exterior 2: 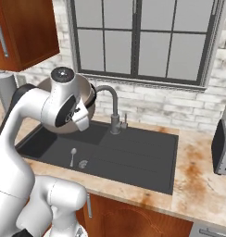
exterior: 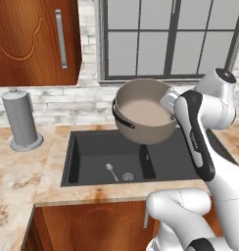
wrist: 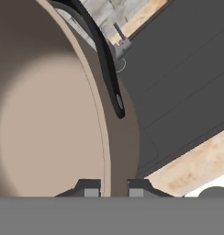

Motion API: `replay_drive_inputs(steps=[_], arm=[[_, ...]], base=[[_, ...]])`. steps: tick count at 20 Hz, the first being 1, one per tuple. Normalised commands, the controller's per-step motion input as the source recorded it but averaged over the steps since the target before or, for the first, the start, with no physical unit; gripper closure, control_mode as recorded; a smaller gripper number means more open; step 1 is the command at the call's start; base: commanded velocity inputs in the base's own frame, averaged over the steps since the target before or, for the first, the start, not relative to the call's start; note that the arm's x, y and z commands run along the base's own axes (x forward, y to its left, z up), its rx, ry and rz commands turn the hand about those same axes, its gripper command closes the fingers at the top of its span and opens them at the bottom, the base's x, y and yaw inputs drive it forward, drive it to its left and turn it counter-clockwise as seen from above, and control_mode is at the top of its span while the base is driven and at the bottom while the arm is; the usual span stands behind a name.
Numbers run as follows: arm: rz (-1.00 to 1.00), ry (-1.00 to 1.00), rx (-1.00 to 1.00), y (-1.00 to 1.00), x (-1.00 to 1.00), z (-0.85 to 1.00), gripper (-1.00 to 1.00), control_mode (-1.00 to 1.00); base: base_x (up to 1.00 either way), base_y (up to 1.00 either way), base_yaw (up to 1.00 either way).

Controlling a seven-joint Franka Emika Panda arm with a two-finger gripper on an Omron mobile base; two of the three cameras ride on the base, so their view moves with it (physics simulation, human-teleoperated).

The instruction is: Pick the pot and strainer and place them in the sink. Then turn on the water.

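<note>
The wide grey-taupe pot [exterior: 141,115] hangs tilted above the dark sink [exterior: 92,152], its open mouth facing the camera and a black handle on its left side. My gripper [wrist: 113,190] is shut on the pot's rim, one finger inside the wall and one outside. In the left base view the hand [exterior: 167,102] meets the pot at its right rim. The small silver strainer [exterior: 111,171] lies on the floor of the left basin beside the round drain [exterior: 127,176]; it is also the strainer [exterior 2: 72,156] in the right base view. The grey curved tap [exterior 2: 114,104] stands behind the sink; I see no water running from it.
A tall grey canister [exterior: 21,120] stands on the counter left of the sink. A wooden wall cabinet [exterior: 33,39] hangs above it. A dark appliance [exterior 2: 222,143] sits on the counter at the far right. A window spans the wall behind the tap.
</note>
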Motion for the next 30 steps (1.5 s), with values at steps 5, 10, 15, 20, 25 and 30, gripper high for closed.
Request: replay_drive_inputs(steps=[5, 10, 15, 20, 25, 30], arm=[[0.00, 0.01, 0.00, 0.16, 0.29, -0.31, 1.00, -1.00], [0.00, 0.00, 0.00, 0.19, 0.14, -0.34, 1.00, -1.00], [0.00, 0.00, 0.00, 0.33, 0.15, -0.31, 1.00, -1.00], [0.00, 0.03, 0.00, 0.37, 0.14, -0.38, 1.00, -1.00], [0.00, 0.04, 0.00, 0.32, 0.09, -0.47, 1.00, -1.00], [0.00, 0.09, 0.03, 0.23, 0.22, -0.43, 1.00, -1.00]], base=[[0.00, 0.00, 0.00], [0.00, 0.00, 0.00], [0.00, 0.00, 0.00], [0.00, 0.00, 0.00], [0.00, 0.00, 0.00], [0.00, 0.00, 0.00]])
